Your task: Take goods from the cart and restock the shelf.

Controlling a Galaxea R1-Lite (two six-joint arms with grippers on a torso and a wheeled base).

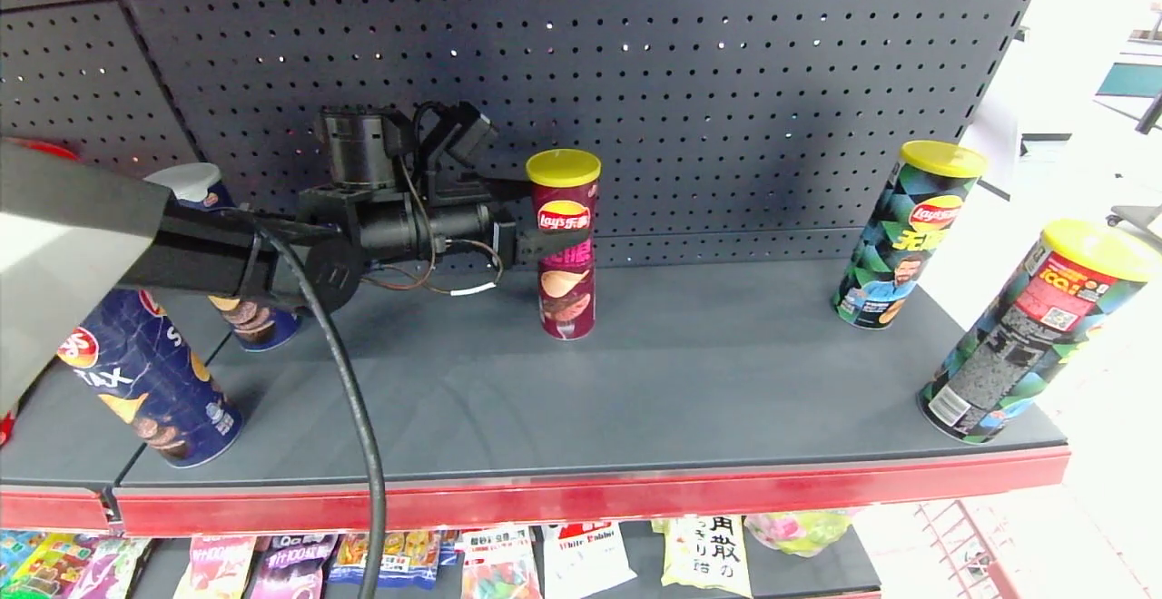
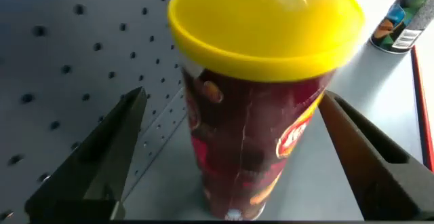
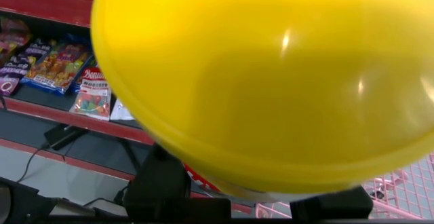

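Dark pegboard [image 1: 726,82] backs the grey shelf [image 1: 635,381], where the maroon can [image 1: 565,254] stands upright towards the back, about midway along. The left gripper [image 1: 549,218] straddles it at mid height. Its fingers [image 2: 102,156] are spread wide, one apart from the can's wall and the other just beside it. This looks like the start of a grasping step, with the can not yet gripped. The next move calls for a reach further forward that doesn't clip the can. The right gripper [image 3: 244,200] appears closed on a second can [image 3: 271,81], probably next for the shelf.
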